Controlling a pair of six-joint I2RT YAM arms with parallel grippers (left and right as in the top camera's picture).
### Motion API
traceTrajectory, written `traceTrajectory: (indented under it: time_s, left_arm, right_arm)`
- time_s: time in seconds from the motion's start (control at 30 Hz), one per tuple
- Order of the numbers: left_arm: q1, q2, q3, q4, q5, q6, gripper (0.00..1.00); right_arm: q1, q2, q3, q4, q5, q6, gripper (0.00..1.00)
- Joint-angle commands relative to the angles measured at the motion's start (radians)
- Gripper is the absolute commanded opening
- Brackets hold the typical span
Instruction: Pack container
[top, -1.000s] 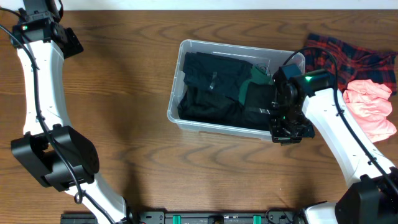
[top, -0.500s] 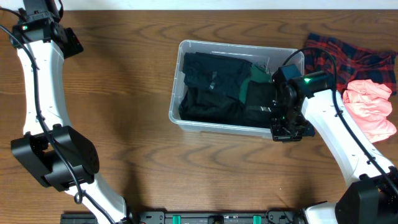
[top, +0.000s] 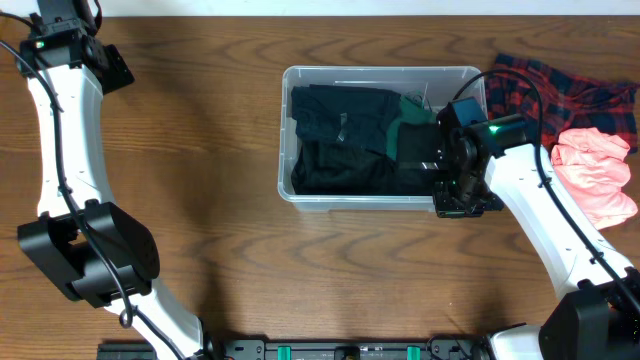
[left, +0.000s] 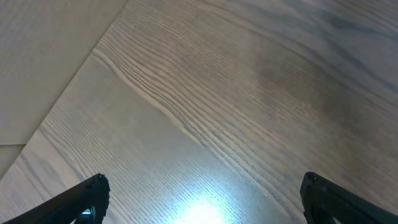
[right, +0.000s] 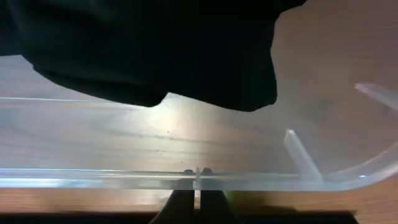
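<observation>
- Overhead: the clear, round-cornered plastic container sits mid-way across the wood-grain table, packed with dark folded fabric.
- Left wrist: the left gripper gapes wide and holds nothing.
- Right wrist: the right gripper is pinched together, its tips against the container's glossy wall.

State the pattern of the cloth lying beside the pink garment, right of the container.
The cloth is red-and-dark plaid; the overhead view shows it best.

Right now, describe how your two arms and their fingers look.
Both the left arm and right arm have white links, bulky black joints and a black cable running along them; each shows a small green light near the wrist. The left fingers and right fingers are black.
</observation>
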Motion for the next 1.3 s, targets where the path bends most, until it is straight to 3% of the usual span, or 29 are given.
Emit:
traceTrajectory:
  time_s: [0.0, 0.23, 0.4, 0.73, 0.8, 0.97, 1.27]
  left_arm:
    - [0.002, 0.005, 0.0, -0.003, -0.013, -0.001, 0.98]
    - [0.002, 0.005, 0.0, -0.003, -0.013, -0.001, 0.98]
    - [0.002, 0.005, 0.0, -0.003, -0.013, -0.001, 0.98]
    - [0.002, 0.005, 0.0, -0.003, -0.013, -0.001, 0.98]
    - [0.002, 0.005, 0.0, -0.003, -0.013, -0.001, 0.98]
    - [0.002, 0.005, 0.0, -0.003, -0.013, -0.001, 0.98]
    - [0.002, 0.005, 0.0, -0.003, -0.013, -0.001, 0.98]
  right_arm:
    - [0.008, -0.017, -0.003, 0.006, 0.025, 0.01, 0.01]
    - [-0.005, -0.023, 0.0, -0.101, 0.024, -0.011, 0.01]
    - [-0.103, -0.08, 0.014, -0.148, 0.033, 0.019, 0.01]
    - [-0.528, -0.252, 0.014, -0.038, 0.014, 0.018, 0.01]
    - [-0.574, -0.252, 0.014, 0.0, 0.013, 0.018, 0.01]
    - [-0.647, -0.234, 0.014, 0.096, 0.013, 0.018, 0.13]
    - [-0.786, -0.188, 0.014, 0.178, 0.013, 0.02, 0.16]
